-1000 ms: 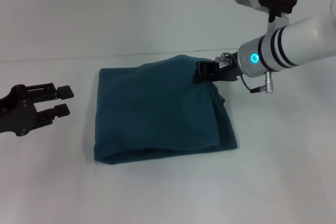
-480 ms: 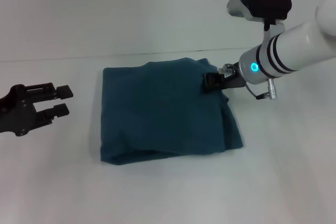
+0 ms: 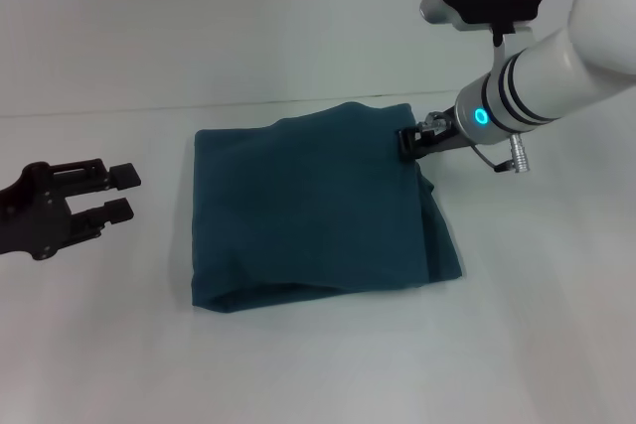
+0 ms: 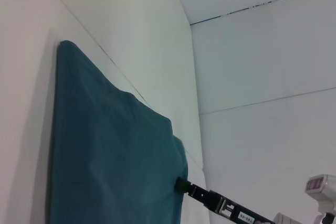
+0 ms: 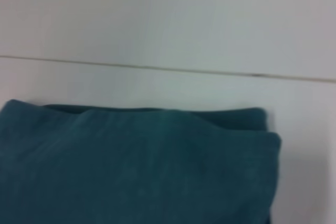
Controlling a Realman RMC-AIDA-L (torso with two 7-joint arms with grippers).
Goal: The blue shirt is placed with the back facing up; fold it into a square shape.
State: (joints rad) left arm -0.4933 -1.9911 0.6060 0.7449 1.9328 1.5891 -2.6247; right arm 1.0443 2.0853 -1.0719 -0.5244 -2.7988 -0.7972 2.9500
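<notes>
Dark teal-blue cotton shirt lies folded in a rough square at table centre, plain side up, loose layers showing along its 3 o'clock edge. Right gripper sits at the shirt's 1 o'clock corner, touching the fabric; can't tell if its fingers are pinching or apart. Left gripper parked at 9 o'clock, well clear of the shirt, fingers spread, holding nothing

One blue shirt, one white table, two grippers: left, right.
</notes>
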